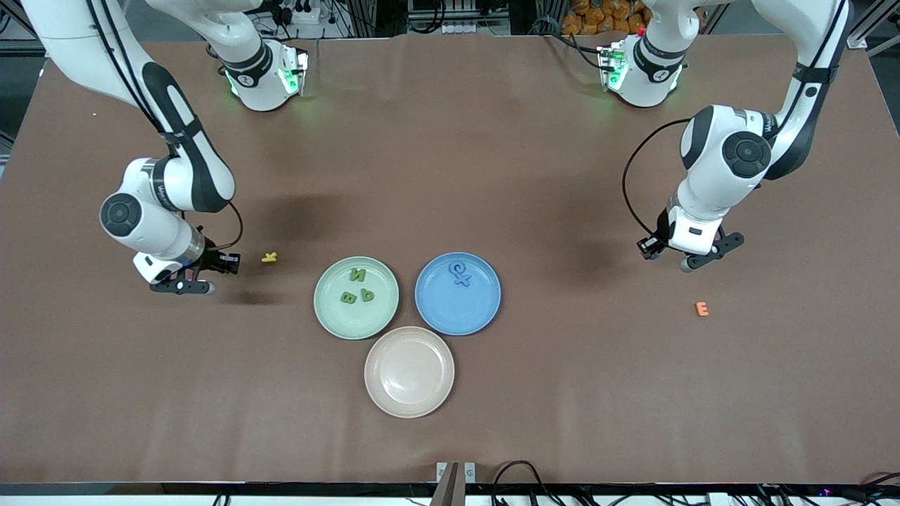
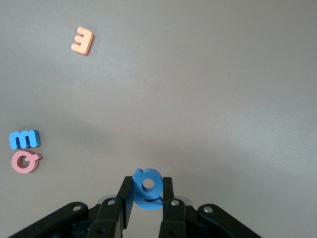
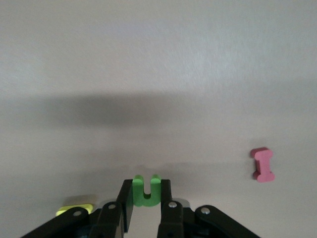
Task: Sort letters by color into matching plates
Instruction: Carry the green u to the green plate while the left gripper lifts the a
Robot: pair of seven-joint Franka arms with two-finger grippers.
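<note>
My left gripper (image 2: 147,191) is shut on a blue letter (image 2: 147,187) with a round hole, held above bare table toward the left arm's end (image 1: 703,254). My right gripper (image 3: 146,193) is shut on a green U (image 3: 146,190), above the table toward the right arm's end (image 1: 181,281). The mint green plate (image 1: 337,320) holds three green letters (image 1: 357,275). Beside it, the blue plate (image 1: 457,313) holds blue letters (image 1: 460,274). The beige plate (image 1: 409,372) is bare and lies nearer the front camera than both.
A yellow letter (image 1: 269,257) lies between my right gripper and the green plate. An orange E (image 1: 702,308) lies toward the left arm's end. The left wrist view shows that E (image 2: 82,40), a blue m (image 2: 24,139) and a pink Q (image 2: 25,161). A pink I (image 3: 262,164) shows in the right wrist view.
</note>
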